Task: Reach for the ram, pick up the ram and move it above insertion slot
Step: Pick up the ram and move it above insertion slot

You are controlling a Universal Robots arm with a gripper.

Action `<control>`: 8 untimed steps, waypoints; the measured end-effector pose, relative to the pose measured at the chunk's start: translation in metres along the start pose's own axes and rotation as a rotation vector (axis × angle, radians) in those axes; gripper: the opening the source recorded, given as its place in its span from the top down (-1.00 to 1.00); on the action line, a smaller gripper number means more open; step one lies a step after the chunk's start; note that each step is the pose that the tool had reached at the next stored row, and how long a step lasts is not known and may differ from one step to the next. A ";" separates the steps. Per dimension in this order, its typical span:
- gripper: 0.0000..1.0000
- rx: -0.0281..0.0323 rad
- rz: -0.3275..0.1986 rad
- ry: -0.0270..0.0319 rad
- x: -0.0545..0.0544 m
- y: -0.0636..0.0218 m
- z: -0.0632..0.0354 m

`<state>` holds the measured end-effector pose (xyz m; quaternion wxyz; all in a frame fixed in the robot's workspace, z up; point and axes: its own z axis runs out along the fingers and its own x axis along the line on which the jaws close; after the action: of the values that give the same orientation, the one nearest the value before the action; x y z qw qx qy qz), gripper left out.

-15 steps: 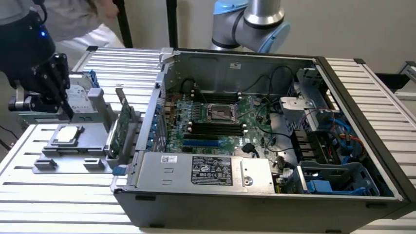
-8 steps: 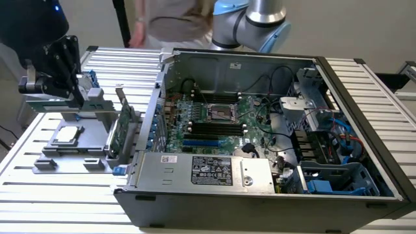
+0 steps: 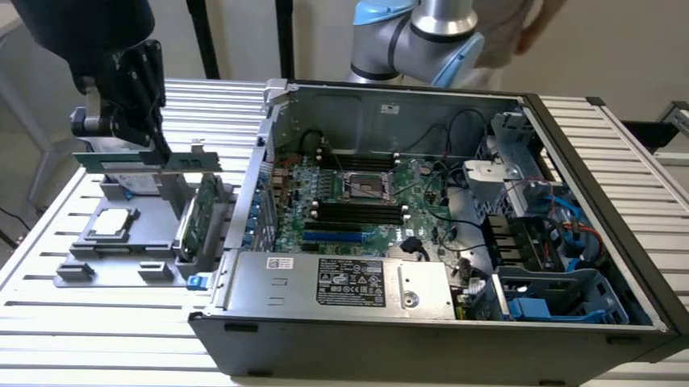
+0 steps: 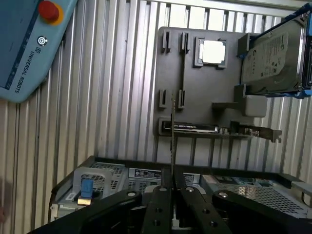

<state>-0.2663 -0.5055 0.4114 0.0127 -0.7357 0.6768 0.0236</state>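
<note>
Pincer (image 3: 161, 149), black, fingers pinching the ram (image 3: 145, 160) by its upper edge; in the wrist view the pincer (image 4: 172, 187) closes on the ram (image 4: 172, 141), seen edge-on as a thin vertical line between the two fingers. Ram: long, narrow green board, held level and lifted clear of the holder beneath it. Directly below the pincer: grey parts holder (image 3: 113, 250) lying on the slatted metal counter (image 3: 108, 322), carrying a square processor chip (image 3: 113, 224) in a recess, with a hard drive (image 4: 270, 56) in a blue frame standing at one end of it. Just beside the pincer, towards the exterior view's right: a taller green expansion card (image 3: 199, 218) with metal bracket, standing upright in the holder, apart from the ram. Farther to the exterior view's right: open computer case (image 3: 431, 322) lying on its side, motherboard (image 3: 361, 201) exposed, with a row of black memory slots (image 3: 356, 214) at its middle and a blue slot (image 3: 334, 238) beside them; the ram is well apart from these. Farthest: the arm's blue-capped joint (image 3: 415, 36) behind the case, and a teach pendant (image 4: 29, 44) with a red button on the counter.
</note>
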 end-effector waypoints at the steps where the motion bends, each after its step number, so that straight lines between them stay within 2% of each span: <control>1: 0.74 0.0000 0.000 -0.0018 0.000 -0.0045 -0.0005; 8: 0.74 0.0011 -0.001 -0.0152 0.003 -0.0361 -0.0014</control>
<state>-0.2301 -0.5054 0.4121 0.0183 -0.7358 0.6763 0.0288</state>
